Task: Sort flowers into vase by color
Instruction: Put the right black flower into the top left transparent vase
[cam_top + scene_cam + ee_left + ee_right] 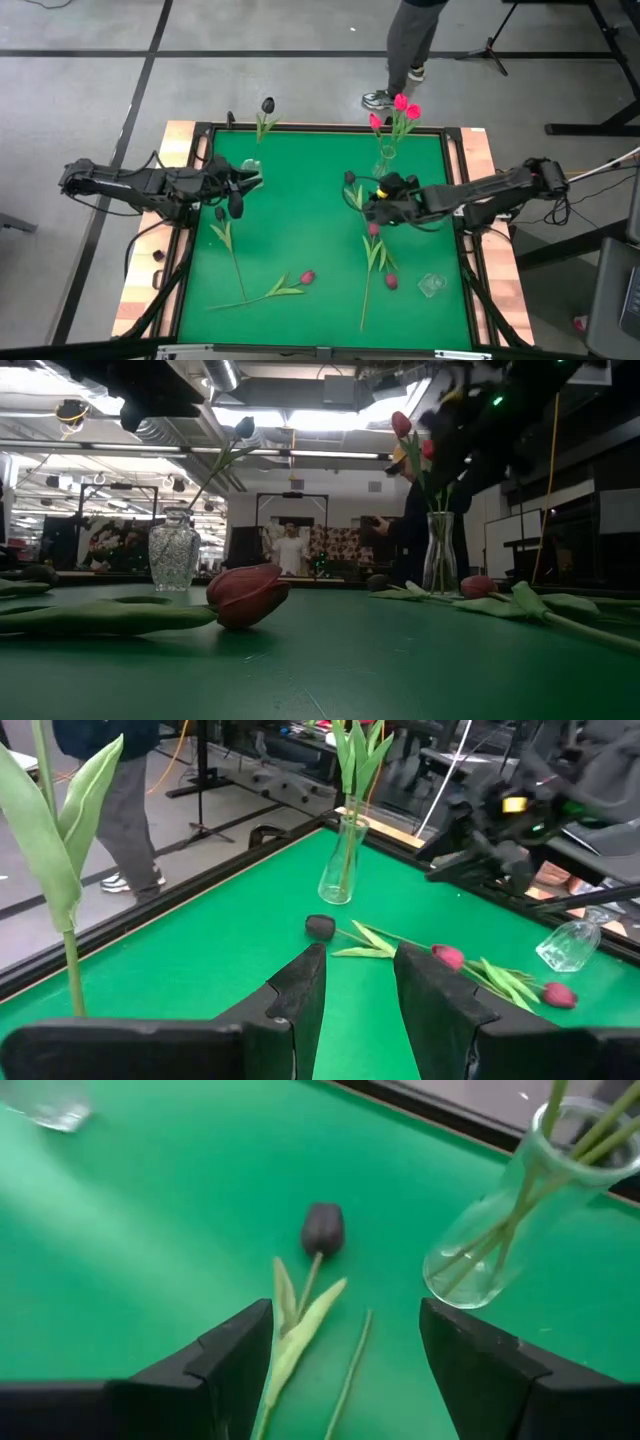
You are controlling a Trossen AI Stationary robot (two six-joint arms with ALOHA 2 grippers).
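Upper right of your high view: slender clear glass vase (386, 157) holding bright pink tulips (404, 107).
Upper left: faceted glass vase (251, 168) with one dark tulip (268, 104).
Right gripper (345, 1345): fingers apart over a black bud (322, 1228).
Left gripper (358, 982): fingers apart, empty.

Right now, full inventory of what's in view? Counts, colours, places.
Table mat: one, green, between the arms.
Slim vase: one, clear, far edge on the right arm's side.
Pink tulips: three, standing in the slim vase.
Cut-glass vase: one, clear, far edge on the left arm's side.
Dark tulip: one, in the cut-glass vase.
Loose dark tulips: two, on the mat, one by each gripper.
Loose red-pink tulips: three, on the near half of the mat.
Tipped vase: one, clear, near right corner.
Person: one, beyond the far edge.
Left gripper: open, empty.
Right gripper: open over a loose dark tulip.
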